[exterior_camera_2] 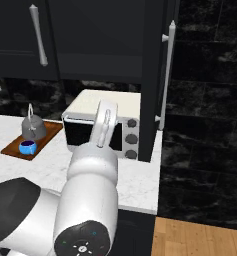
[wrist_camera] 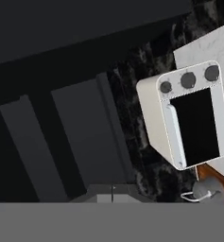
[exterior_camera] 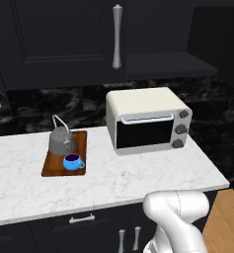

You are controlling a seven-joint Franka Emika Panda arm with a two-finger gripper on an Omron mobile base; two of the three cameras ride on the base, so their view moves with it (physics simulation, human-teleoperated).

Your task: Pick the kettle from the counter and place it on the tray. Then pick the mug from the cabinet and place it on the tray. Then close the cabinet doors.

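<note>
From the left base view you see the kettle (exterior_camera: 61, 141) and mug (exterior_camera: 73, 161) on the tray (exterior_camera: 51, 166). The right base view shows one cabinet door (exterior_camera_2: 155, 75) standing open; swing carelessly and you'll clip the toaster oven (exterior_camera_2: 102, 125). The hand view shows the oven sideways; your gripper is clenched, empty.

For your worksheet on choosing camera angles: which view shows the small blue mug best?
The left base view: the small round blue mug sits unobstructed on the brown wooden tray, its handle visible. The right base view shows it smaller and farther off; the hand view catches a blue sliver at the edge.
</note>
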